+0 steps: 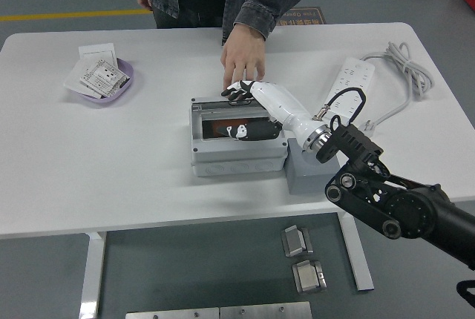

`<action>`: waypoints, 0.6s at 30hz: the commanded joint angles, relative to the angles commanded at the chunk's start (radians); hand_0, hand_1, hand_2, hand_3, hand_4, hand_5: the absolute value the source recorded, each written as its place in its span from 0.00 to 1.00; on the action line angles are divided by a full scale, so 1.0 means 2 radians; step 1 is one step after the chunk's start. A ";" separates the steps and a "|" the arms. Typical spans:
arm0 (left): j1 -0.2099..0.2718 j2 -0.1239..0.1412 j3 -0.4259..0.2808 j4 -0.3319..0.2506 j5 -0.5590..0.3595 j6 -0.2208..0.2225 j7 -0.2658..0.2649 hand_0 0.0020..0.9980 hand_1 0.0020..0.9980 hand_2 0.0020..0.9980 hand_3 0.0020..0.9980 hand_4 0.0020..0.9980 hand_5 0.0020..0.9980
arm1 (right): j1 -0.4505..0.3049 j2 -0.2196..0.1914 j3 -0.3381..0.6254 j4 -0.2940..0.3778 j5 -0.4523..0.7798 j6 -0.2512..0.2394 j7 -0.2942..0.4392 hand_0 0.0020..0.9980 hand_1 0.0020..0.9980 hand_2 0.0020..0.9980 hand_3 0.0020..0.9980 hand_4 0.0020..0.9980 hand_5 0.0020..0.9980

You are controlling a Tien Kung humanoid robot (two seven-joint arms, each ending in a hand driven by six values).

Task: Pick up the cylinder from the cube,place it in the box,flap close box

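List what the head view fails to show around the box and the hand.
- Orange cylinder in the box: partly covered by the lid and its reflection.
- Grey cube: its top is hidden by the robot's wrist.
- Right hand: fingertips too small to judge contact with the lid.
- Person's hand: fingertips hidden behind the robot's hand.
- Left arm: out of frame.
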 joint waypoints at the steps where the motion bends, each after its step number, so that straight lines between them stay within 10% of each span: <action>1: 0.000 0.000 0.000 0.000 0.000 0.000 0.000 0.70 0.75 0.71 0.74 0.72 0.29 | -0.003 -0.002 0.000 0.005 0.000 -0.001 0.000 0.70 0.61 0.67 0.74 0.92 0.54; 18: 0.002 -0.001 -0.003 0.000 0.001 0.001 0.002 0.70 0.75 0.71 0.74 0.71 0.29 | -0.037 -0.007 0.008 0.023 0.006 -0.002 -0.001 0.69 0.61 0.68 0.75 0.92 0.55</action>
